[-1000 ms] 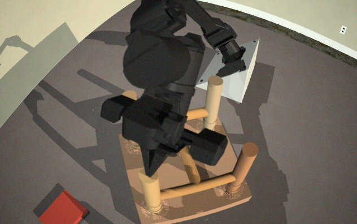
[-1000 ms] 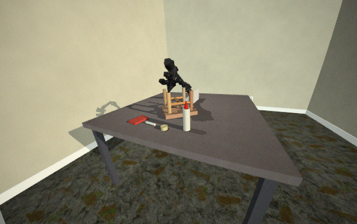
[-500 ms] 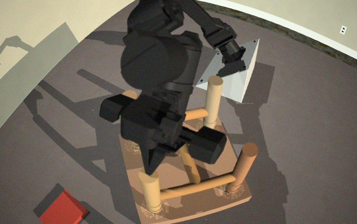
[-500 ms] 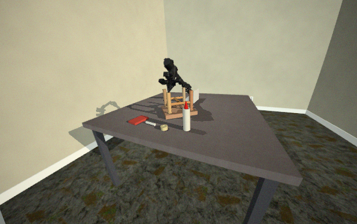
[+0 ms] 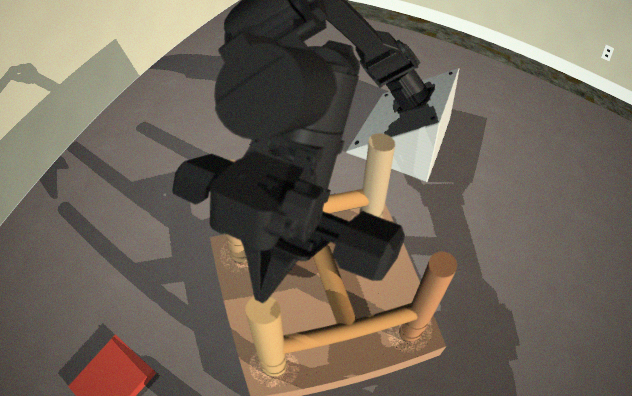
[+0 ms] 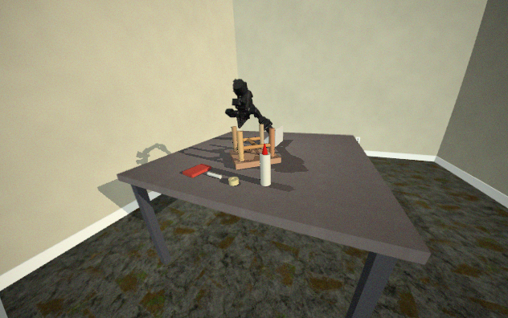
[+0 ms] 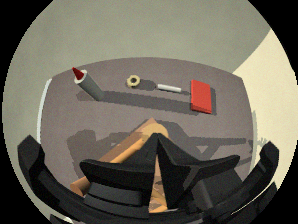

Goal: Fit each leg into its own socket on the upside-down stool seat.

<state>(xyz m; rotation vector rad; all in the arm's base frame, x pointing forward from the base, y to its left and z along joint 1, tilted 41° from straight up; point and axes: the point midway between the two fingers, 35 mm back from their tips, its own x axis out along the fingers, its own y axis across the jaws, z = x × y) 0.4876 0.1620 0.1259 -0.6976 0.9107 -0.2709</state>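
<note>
The stool's seat lies flat on the table, underside up, and all four legs stand from its corners. The pale yellow leg is the one right by my fingertips, and the reddish-brown leg shares its end of the seat. A round crossbar runs between those two. At the other end are the cream leg and the tan leg, the latter mostly behind my arm from above. I cannot tell whether every shoulder is fully down.

My gripper is fully closed, with nothing between its fingers. Its tips point down at the top end of the pale yellow leg; whether they touch it, I cannot tell.

Farther out, the red block lies flat near a white stick. Beyond the stick sits a yellowish ring, then an upright white bottle with a red tip. A white wedge-like block stands past the cream leg.

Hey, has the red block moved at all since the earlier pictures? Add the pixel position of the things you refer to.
No. In the exterior view the red block [image 5: 112, 367] [image 6: 196, 170] [image 7: 201, 96] lies where it did, judged against the table's [image 5: 550, 250] [image 6: 321, 201] [image 7: 170, 67] near edge.
</note>
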